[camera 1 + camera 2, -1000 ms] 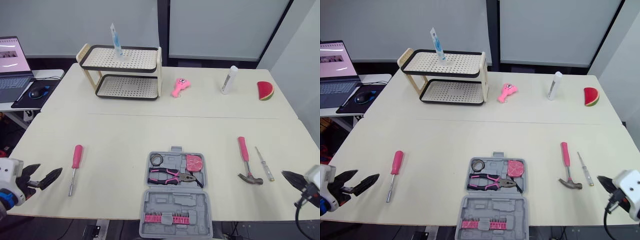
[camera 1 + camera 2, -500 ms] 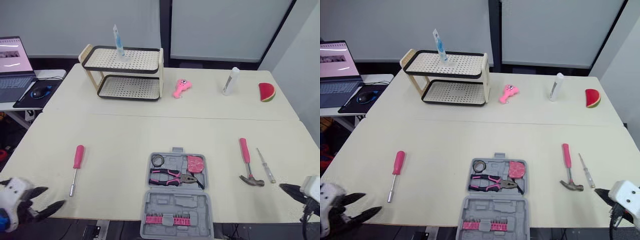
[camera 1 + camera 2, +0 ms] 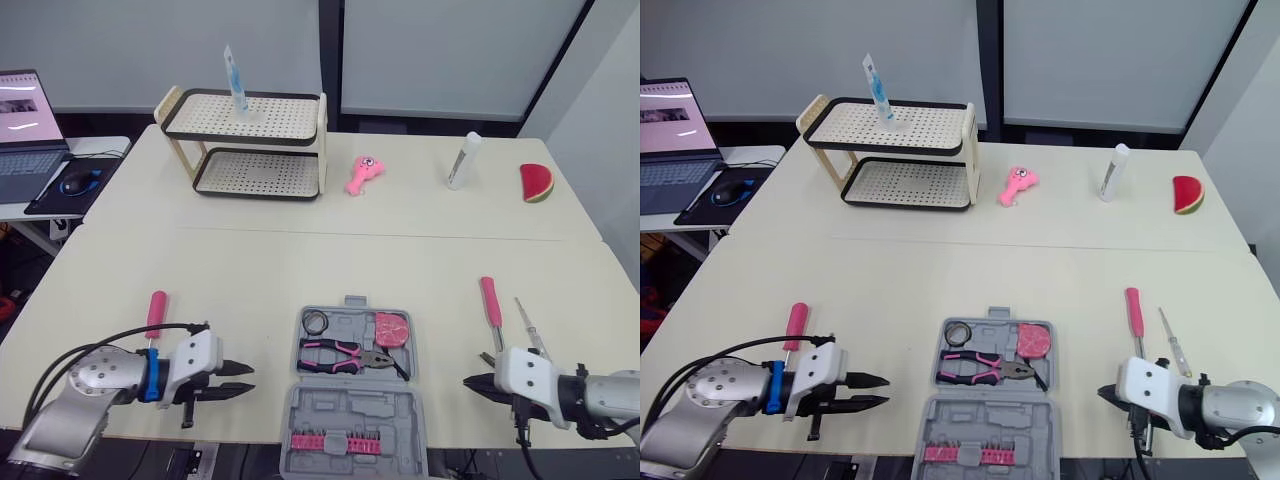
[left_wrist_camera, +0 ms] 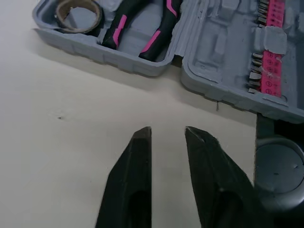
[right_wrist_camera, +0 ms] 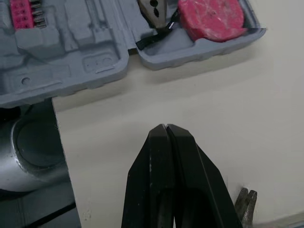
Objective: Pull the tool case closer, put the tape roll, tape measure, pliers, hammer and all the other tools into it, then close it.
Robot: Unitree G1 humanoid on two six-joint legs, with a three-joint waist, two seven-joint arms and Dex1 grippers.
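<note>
Sitting open at the near edge of the table [image 3: 250, 270], the tool case [image 3: 352, 405] has its lid folded toward the robot, with a row of pink bits along it. The tape roll [image 3: 315, 321], the pliers [image 3: 340, 350] and the pink tape measure [image 3: 390, 327] already lie in its tray. The left gripper [image 3: 250, 378] hovers low just left of the case, pointing at it, fingers a little apart and holding nothing. The right gripper [image 3: 468, 381] points in from the other side, its fingers pressed together on nothing. Just behind it lies the hammer [image 3: 489, 305], with a slim screwdriver [image 3: 528, 325] beside it; a pink-handled screwdriver [image 3: 156, 310] lies near the left arm. To my eye the case is half packed but still to be moved, so the step in hand is bringing both grippers in to its two sides. Next, both grippers would go on inward to the left and right sides of the case, to take hold of it or push against it. At the far side stands a two-shelf rack [image 3: 245, 140], untouched.
</note>
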